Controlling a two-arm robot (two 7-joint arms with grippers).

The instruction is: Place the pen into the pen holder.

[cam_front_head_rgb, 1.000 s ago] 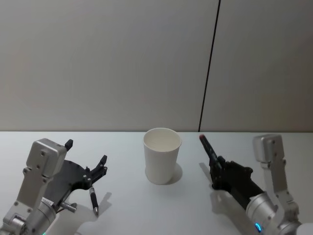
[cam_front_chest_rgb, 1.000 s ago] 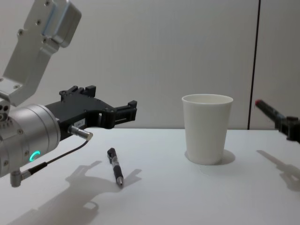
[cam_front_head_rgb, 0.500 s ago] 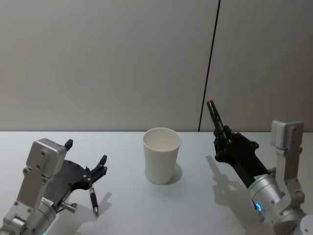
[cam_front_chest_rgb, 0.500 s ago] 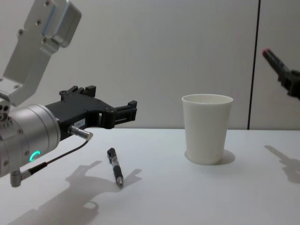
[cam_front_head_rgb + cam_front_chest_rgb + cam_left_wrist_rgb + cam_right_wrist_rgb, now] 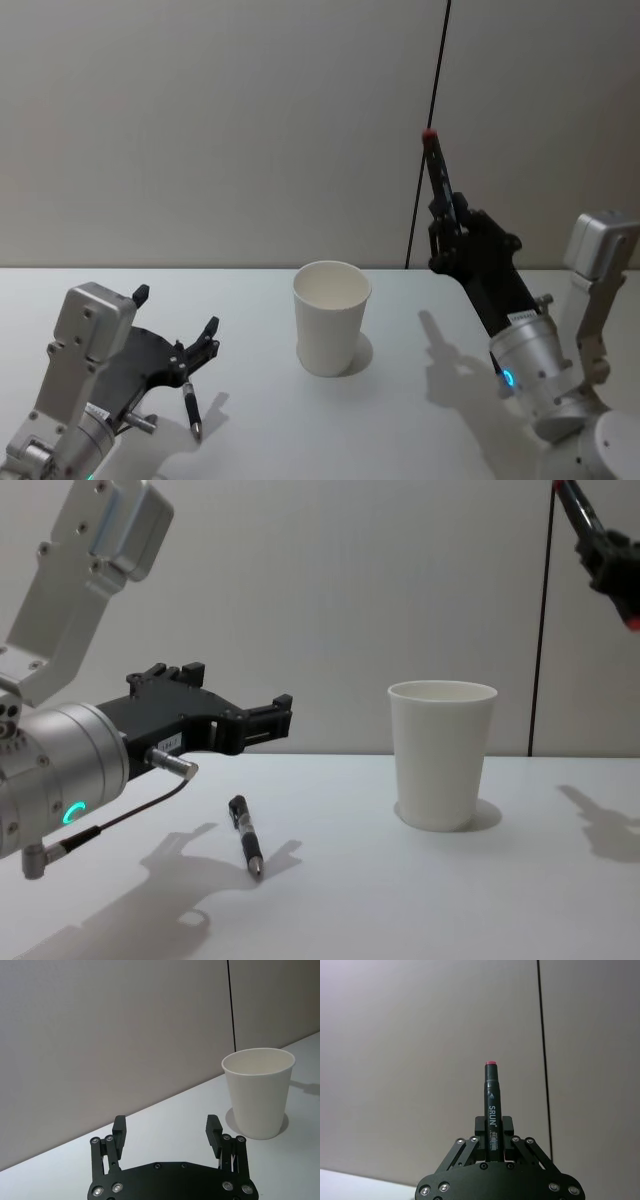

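The pen holder, a white paper cup (image 5: 331,320), stands upright mid-table, also seen in the chest view (image 5: 441,755) and the left wrist view (image 5: 258,1092). My right gripper (image 5: 446,215) is raised to the right of the cup and well above its rim, shut on a black marker pen (image 5: 437,175) whose red end points up. The right wrist view shows that pen (image 5: 492,1110) clamped upright. A second black pen (image 5: 190,405) lies on the table at the left (image 5: 246,838). My left gripper (image 5: 176,310) hovers open just above it, holding nothing (image 5: 166,1125).
The white table (image 5: 420,420) runs to a grey wall with a dark vertical seam (image 5: 430,120) behind the right gripper. Free room lies in front of the cup and between it and each arm.
My right gripper has lifted the marker pen from near table height to well above the cup's rim, tilting it more upright. The left arm, the lying pen and the cup have not moved.
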